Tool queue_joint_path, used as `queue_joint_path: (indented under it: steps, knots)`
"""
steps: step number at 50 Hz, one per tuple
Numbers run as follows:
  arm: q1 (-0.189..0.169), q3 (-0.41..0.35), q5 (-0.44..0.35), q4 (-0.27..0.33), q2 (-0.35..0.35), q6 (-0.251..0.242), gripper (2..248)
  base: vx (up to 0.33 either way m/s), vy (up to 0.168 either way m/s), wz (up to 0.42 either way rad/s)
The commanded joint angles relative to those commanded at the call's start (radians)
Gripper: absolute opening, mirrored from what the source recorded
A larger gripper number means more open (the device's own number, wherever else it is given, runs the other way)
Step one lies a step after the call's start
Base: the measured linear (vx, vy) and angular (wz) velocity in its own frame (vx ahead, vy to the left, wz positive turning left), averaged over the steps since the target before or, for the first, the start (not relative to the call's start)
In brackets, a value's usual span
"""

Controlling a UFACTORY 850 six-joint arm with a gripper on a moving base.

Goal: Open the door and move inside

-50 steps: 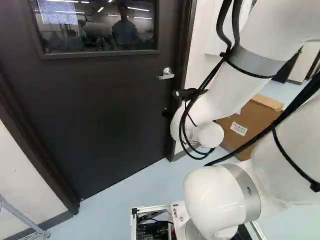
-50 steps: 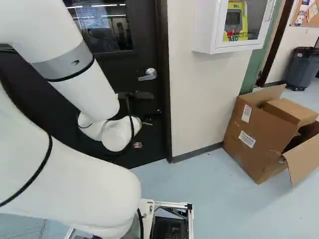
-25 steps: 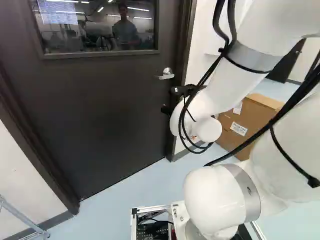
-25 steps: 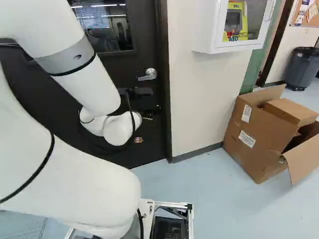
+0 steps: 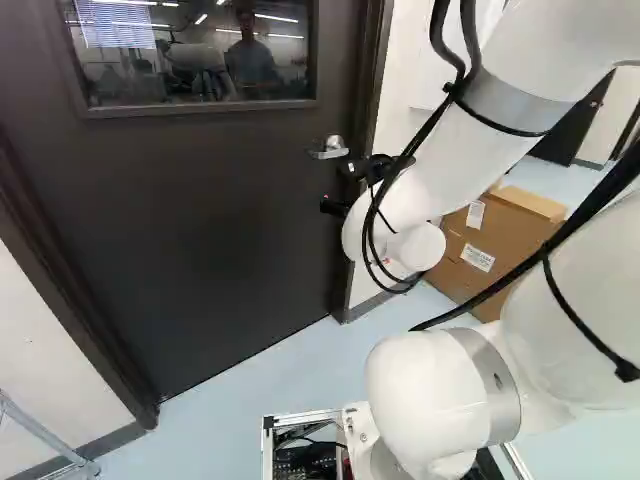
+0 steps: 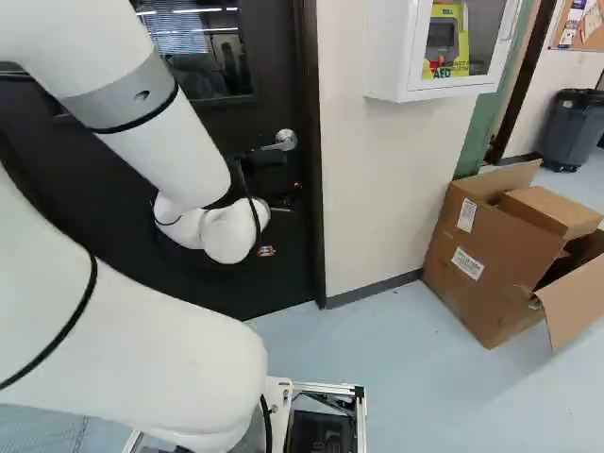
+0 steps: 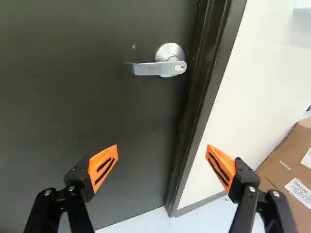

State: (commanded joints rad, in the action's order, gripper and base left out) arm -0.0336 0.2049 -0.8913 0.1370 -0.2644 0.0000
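One dark, flat-faced door [image 5: 200, 220] w/ a framed rectangular window [image 5: 200, 50] stood shut at the left and middle of the left base view, flush w/ its dark door frame [image 7: 210, 77]. Its silver metal lever handle [image 7: 160, 68] sat level near the frame, lever pointing away from it (keyhole at the round end, btw), just beyond the black two-fingered gripper [image 5: 333, 206] and higher up the door than its fingers. Gripper status: released, its orange-padded fingers spread well apart. One finger showed against the door, the other against the off-white wall [image 6: 382, 179], w/ the frame's edge between them in the wrist view. The white, tubular, jointed arm [image 6: 165, 160] reached fwd to the door area, black cables [image 5: 425, 140] looped along it.

Right of the door in the right base view hung a white wall cabinet [image 6: 401, 57] w/ a yellow boxy device [image 6: 458, 38] inside. Below and further right, an open brown cardboard box [image 6: 491, 255] rested on the pale blue floor [image 6: 415, 377], flaps out. A grey plastic bin [image 6: 571, 127] stood at the far right.
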Motion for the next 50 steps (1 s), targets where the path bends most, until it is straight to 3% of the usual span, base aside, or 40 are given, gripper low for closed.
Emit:
queue_joint_path:
  steps: [50]
  knots:
    - [-0.084, 0.141, -0.093, 0.268, 0.024, 0.0, 247, 0.0, 0.0, 0.0]
